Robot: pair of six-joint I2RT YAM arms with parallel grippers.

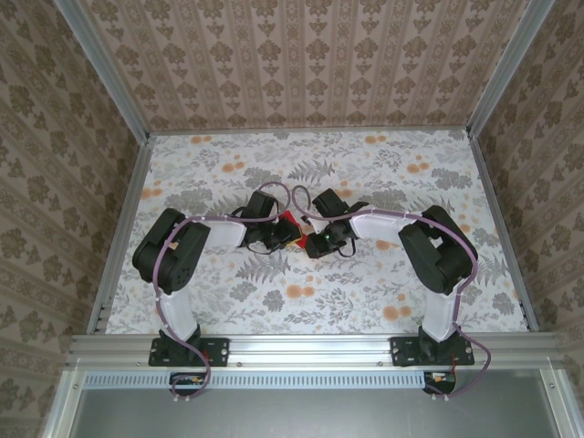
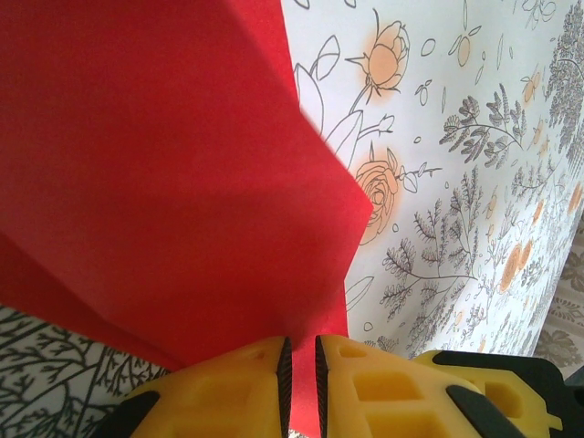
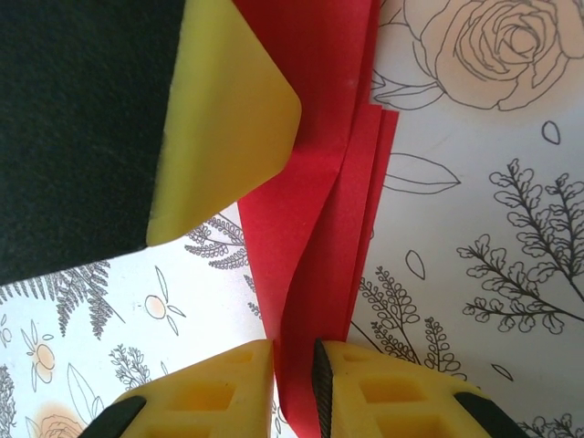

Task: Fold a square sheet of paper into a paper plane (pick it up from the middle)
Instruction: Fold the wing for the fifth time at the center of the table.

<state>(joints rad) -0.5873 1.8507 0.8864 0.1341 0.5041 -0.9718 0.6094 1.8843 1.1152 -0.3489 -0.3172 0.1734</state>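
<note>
Near the middle of the flowered desk (image 1: 365,292), both arms reach inward and meet at the red sheet of paper (image 2: 164,182). The left tool (image 2: 299,356) is partly open over it: its yellow fingers (image 2: 228,392) stand almost together with red paper showing between them, and the sheet fans out from there in broad creased panels. The right tool (image 3: 293,360) is still closing on the paper, its fingers apart around a narrow folded strip whose layered edges run away from it side by side. From the right wrist, one yellow finger of the left tool crosses in front of the paper's upper part. Whether the paper touches the desk, I cannot tell.
</note>
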